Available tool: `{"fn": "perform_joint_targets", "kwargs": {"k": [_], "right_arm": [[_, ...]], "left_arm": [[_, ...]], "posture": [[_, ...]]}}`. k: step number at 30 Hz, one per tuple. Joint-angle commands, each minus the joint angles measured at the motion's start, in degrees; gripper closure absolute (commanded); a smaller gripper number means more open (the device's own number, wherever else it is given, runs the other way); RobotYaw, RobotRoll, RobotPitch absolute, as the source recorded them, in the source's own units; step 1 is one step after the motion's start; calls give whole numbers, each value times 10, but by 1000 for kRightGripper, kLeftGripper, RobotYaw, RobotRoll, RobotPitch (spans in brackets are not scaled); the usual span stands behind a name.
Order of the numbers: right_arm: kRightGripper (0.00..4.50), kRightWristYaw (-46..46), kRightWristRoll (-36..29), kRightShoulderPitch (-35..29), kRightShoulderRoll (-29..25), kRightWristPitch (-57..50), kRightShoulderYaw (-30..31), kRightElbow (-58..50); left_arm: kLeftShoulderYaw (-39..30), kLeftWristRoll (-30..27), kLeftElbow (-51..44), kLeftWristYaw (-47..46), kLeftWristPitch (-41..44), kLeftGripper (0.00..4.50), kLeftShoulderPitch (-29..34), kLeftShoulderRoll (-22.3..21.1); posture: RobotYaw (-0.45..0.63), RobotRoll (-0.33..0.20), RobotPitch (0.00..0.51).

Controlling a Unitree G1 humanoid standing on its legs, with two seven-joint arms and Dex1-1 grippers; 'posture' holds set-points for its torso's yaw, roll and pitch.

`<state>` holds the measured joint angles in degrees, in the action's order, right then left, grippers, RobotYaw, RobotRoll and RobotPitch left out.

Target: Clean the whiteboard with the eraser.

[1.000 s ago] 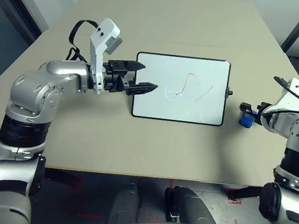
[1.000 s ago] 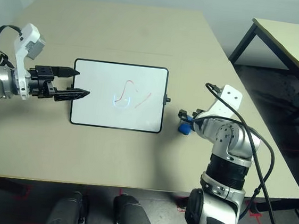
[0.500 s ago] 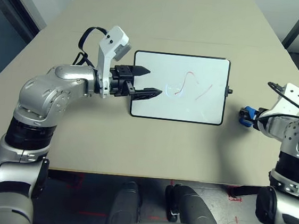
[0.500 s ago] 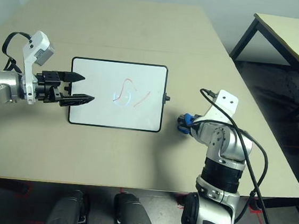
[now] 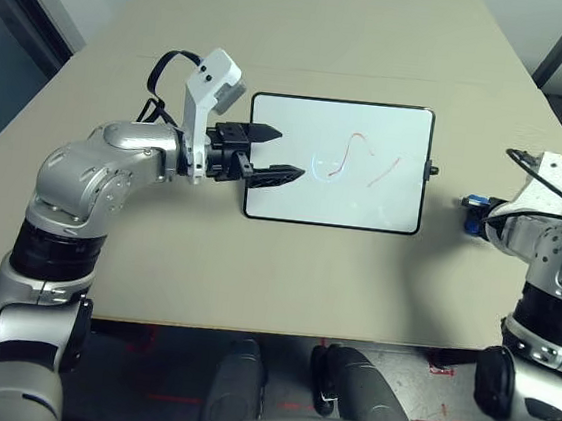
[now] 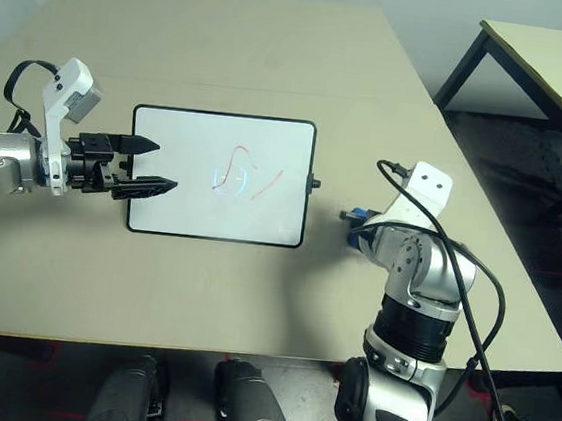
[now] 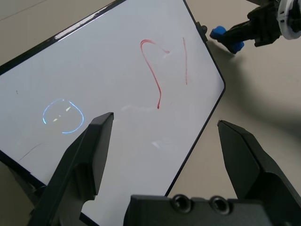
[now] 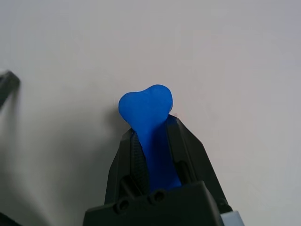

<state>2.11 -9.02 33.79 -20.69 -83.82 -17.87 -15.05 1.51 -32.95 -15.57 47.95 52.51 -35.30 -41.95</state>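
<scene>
Closest to me, the right gripper (image 8: 157, 136) has its two black fingers pinched tight on the eraser (image 8: 148, 110), and the blue block's rounded end pokes out past the fingertips. From above, that eraser (image 5: 475, 204) sits off the right short side of the whiteboard (image 5: 337, 162), near the little black knob on that edge but apart from the frame. I can't tell whether the block touches the table (image 5: 305, 273) or hangs just over it; in the wrist view there's only a soft shadow under it.

Over to the left, the left gripper (image 5: 279, 153) hovers with its fingers spread wide apart, nothing between them. Its tips reach over the whiteboard's left edge, pointing across the white surface toward the right.

The whiteboard lies flat in the middle of the beige table, long side running left to right, thin black frame and rounded corners. On it there's a curling red line and a short red stroke toward the right half, and a faint blue loop (image 7: 62, 116) nearer the centre.

Beyond the board the tabletop runs on bare to its far edge, and a second table (image 6: 558, 59) stands off at the far right.
</scene>
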Motion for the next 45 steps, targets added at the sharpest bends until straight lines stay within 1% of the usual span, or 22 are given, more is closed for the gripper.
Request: {"fn": "perform_joint_targets", "kwargs": {"k": [1,4,6,10,13,15,17,23,32,45], "right_arm": [[3734,-25,0,33,-27,58,30,-26],[3735,-78,-21,73,-52,114,65,-42],[3736,-110,-42,89,-54,109,87,-54],[3737,-168,-63,98,-63,126,164,-77],[3737,-185,-57,87,-57,154,212,-71],[3738,-188,-52,80,-43,175,236,-61],[3738,-191,-44,72,-34,202,257,-44],[3739,-208,-4,57,-31,287,315,15],[3755,-231,36,63,-16,330,356,60],[3757,-270,46,57,18,301,389,55]], "left_arm": [[14,10,8,8,-10,0,-6,-1],[21,14,16,13,-15,0,-12,1],[28,20,21,20,-20,0,-16,-1],[41,48,39,22,-32,0,-29,-13],[48,64,50,30,-38,0,-35,-25],[51,67,51,40,-37,0,-36,-34],[50,67,45,46,-30,0,-37,-40],[45,57,17,51,-5,0,-32,-49],[41,49,-6,50,18,0,-29,-49],[46,41,-9,49,25,0,-30,-46]], "posture": [[-73,0,121],[-84,0,118],[-90,0,115],[-91,0,112],[-83,0,111],[-76,0,110],[-71,0,110],[-47,0,116],[-39,0,123],[-39,0,135]]}}
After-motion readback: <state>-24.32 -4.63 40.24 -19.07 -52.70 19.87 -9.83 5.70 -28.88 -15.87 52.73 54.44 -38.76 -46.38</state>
